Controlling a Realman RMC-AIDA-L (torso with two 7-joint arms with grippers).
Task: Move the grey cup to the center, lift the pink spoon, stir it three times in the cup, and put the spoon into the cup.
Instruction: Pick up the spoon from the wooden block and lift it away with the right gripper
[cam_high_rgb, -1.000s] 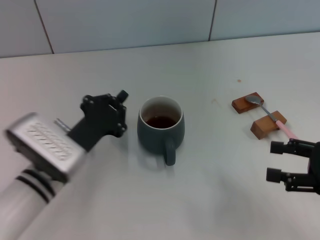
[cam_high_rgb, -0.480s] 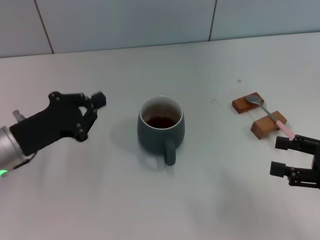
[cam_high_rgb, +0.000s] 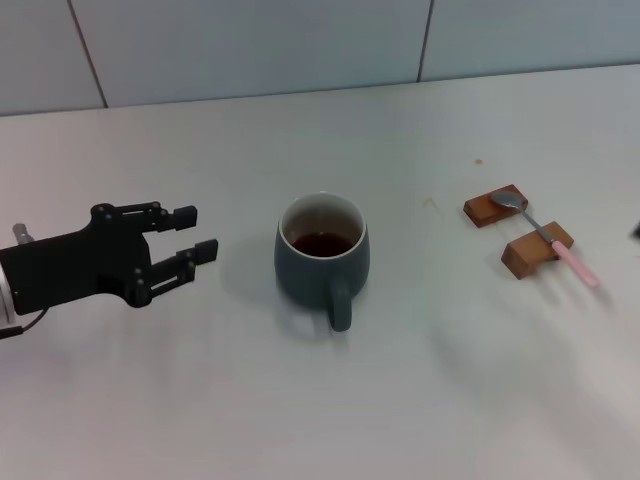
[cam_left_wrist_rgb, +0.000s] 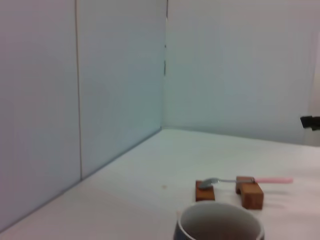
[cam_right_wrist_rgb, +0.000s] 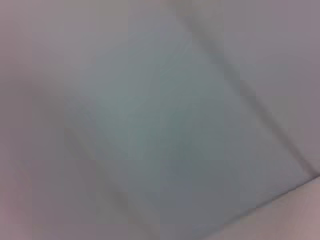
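Item 1, nearest, at 9 o'clock of the grey cup: left gripper, fingers spread, holding nothing, apart from the mug with bare tabletop between.

Item 2, centre: grey cup, upright, handle toward 6 o'clock, dark liquid inside; placing looks done.

Item 3, at 3 o'clock of the mug, well apart: pink spoon, bridging two wooden blocks, bowl on the far block, pink handle overhanging the near one.

Item 4, 3 o'clock edge: right gripper, only a dark sliver at the head view's border; finger state cannot be told.

Item 5, farthest: tiled wall.

Risks, as judgement: a grip on the overhanging handle could tip the spoon off its blocks or shove a block aside; a careless stir could slop liquid or nudge the unheld mug off centre
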